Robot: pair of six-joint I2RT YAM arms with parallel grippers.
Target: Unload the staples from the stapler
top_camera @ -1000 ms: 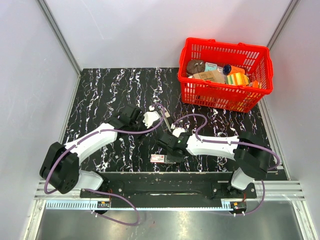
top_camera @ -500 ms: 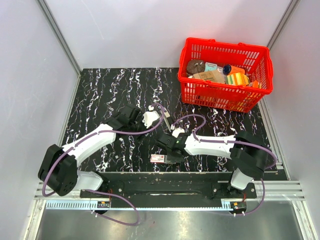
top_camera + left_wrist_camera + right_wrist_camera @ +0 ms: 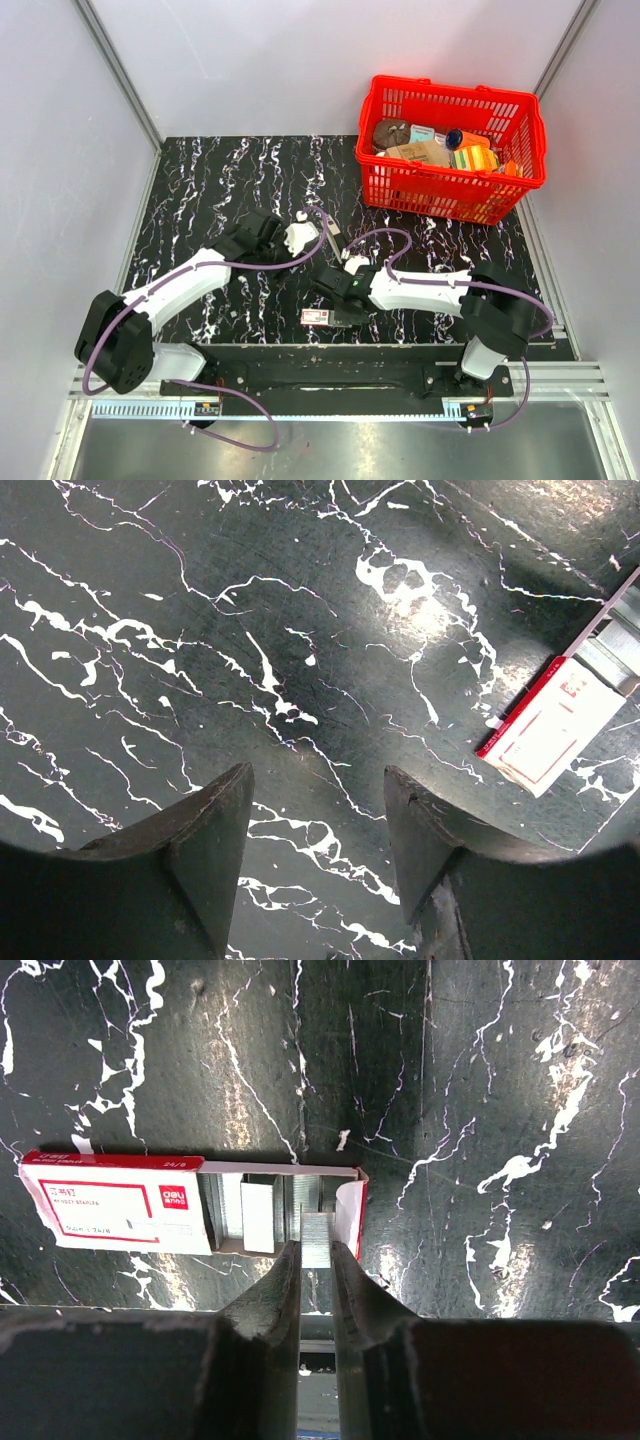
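- Lately the right arm has crept a touch leftward, closer over the staple box (image 3: pixel 120 1215). Nothing else on the table has shifted, and the left arm has barely moved.
- Right gripper (image 3: pixel 317 1247), nearest the bases: jaws almost closed, pinching a staple strip (image 3: pixel 318 1226) above the box's slid-out tray (image 3: pixel 225 1200).
- My reading: the staples are coming out of the box and going into the stapler, so the task looks still early. Whether any are already loaded, I cannot tell.
- Left gripper (image 3: pixel 315 775): jaws spread with nothing between them, hovering over the bare black marbled table (image 3: pixel 220 180).
- Stapler (image 3: pixel 333 238): slim pale piece lying on the table just beyond the left gripper and apart from both grippers. Too small to tell whether it lies open.
- Purple cable (image 3: pixel 385 236) loops near the stapler and is a possible snag.
- Far right corner: red basket (image 3: pixel 440 195) of assorted goods, well apart, blocking nothing.
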